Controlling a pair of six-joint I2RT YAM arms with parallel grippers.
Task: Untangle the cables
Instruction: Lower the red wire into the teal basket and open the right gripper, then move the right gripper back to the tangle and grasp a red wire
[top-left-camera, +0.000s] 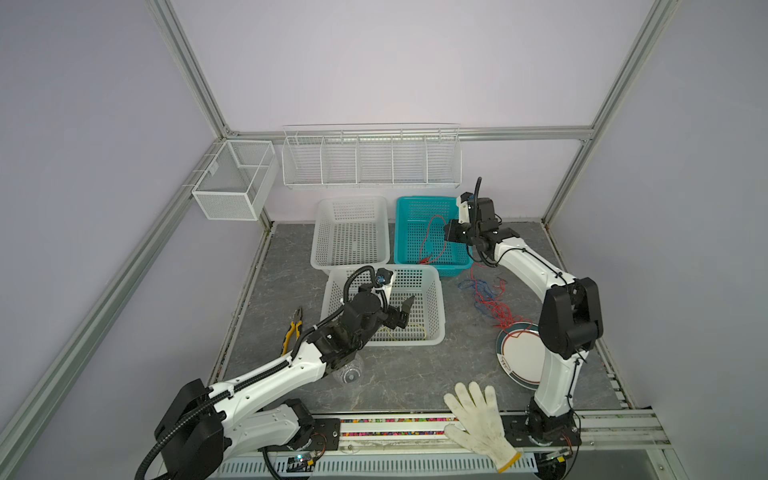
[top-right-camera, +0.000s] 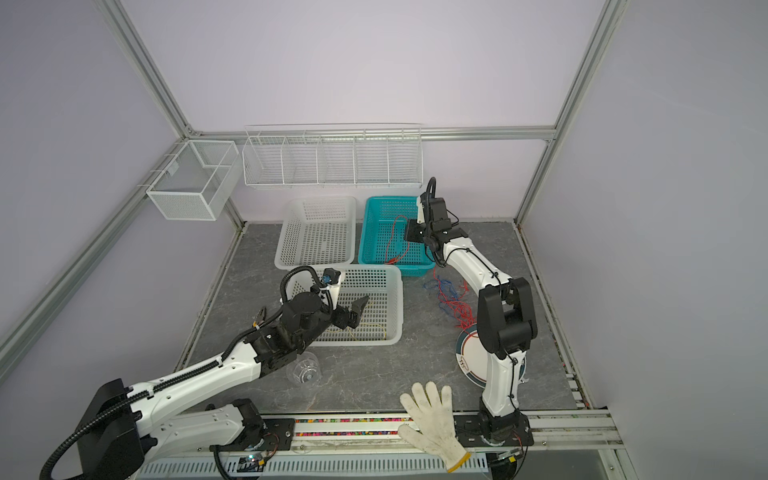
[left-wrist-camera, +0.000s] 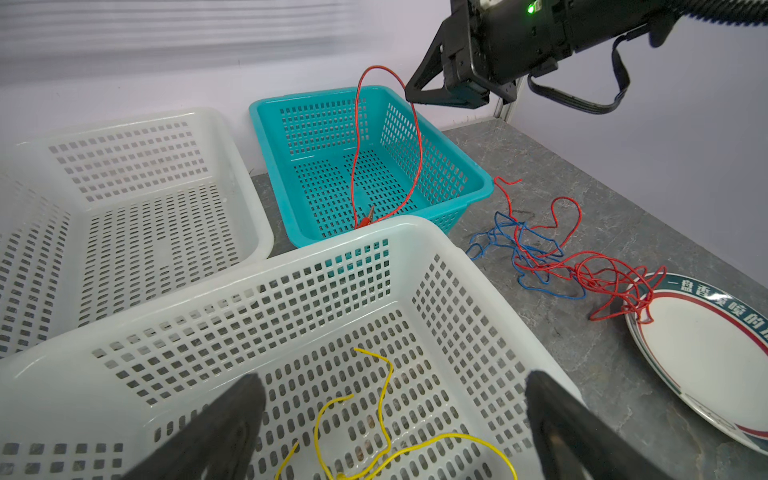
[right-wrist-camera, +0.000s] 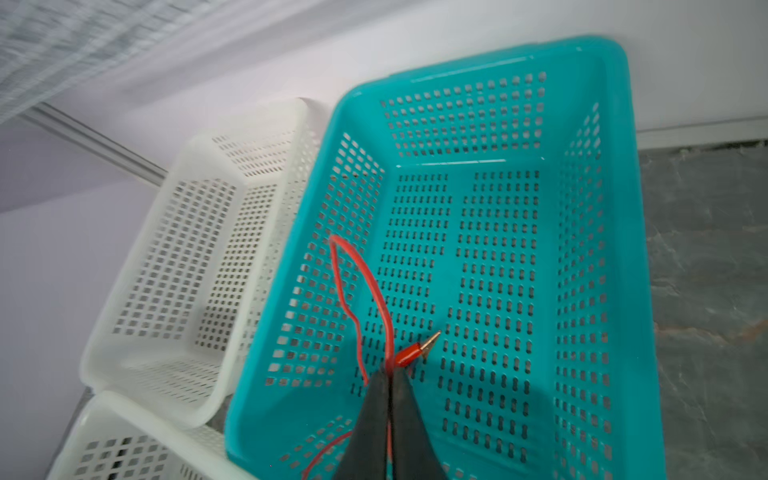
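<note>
My right gripper (right-wrist-camera: 388, 372) is shut on a red cable (right-wrist-camera: 345, 266) above the teal basket (top-left-camera: 432, 199). That cable loops up from the gripper (left-wrist-camera: 409, 93) and hangs into the basket, its red clip end (right-wrist-camera: 409, 355) well below the fingertips. A tangle of red and blue cables (top-left-camera: 486, 299) lies on the table between the teal basket and a plate; both top views show it (top-right-camera: 451, 299). A yellow cable (left-wrist-camera: 386, 386) lies in the near white basket (left-wrist-camera: 374, 232). My left gripper (left-wrist-camera: 395, 376) hovers open over it, holding nothing.
A plate (top-left-camera: 519, 357) lies at the right with red cable over its rim. Yellow-handled pliers (top-left-camera: 293, 328) and a clear plastic cup (top-left-camera: 349, 372) sit by the left arm. A white glove (top-left-camera: 478, 419) lies on the front rail. Another white basket (top-left-camera: 324, 232) stands at the back.
</note>
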